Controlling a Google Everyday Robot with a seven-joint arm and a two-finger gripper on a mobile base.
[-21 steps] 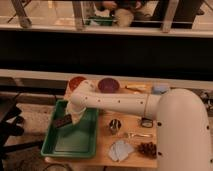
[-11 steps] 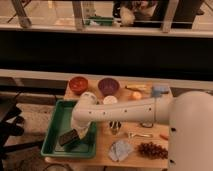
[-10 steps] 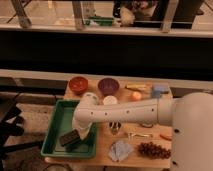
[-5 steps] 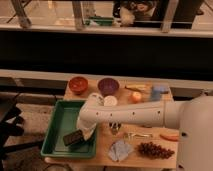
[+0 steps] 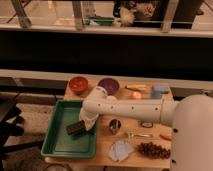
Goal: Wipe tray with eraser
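Wiping judged under way | eraser (image 5: 76, 128) is being held against tray (image 5: 56, 146) floor, right of centre | end effector (image 5: 85, 125) is being kept at eraser; grip cannot be told | left floor judged not yet covered

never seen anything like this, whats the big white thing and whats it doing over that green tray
The big white shape is a robot. Its rounded body fills the right edge, and its single arm reaches left across a wooden table. There is just one camera, looking down on the table from high up; where it is mounted is not known. At the arm's end is its tool, lowered into the green tray right at a small dark eraser that lies on the tray floor. The grip itself cannot be made out. Also on the table are a red-brown bowl, a purple bowl, a grey-blue cloth and a bunch of grapes.
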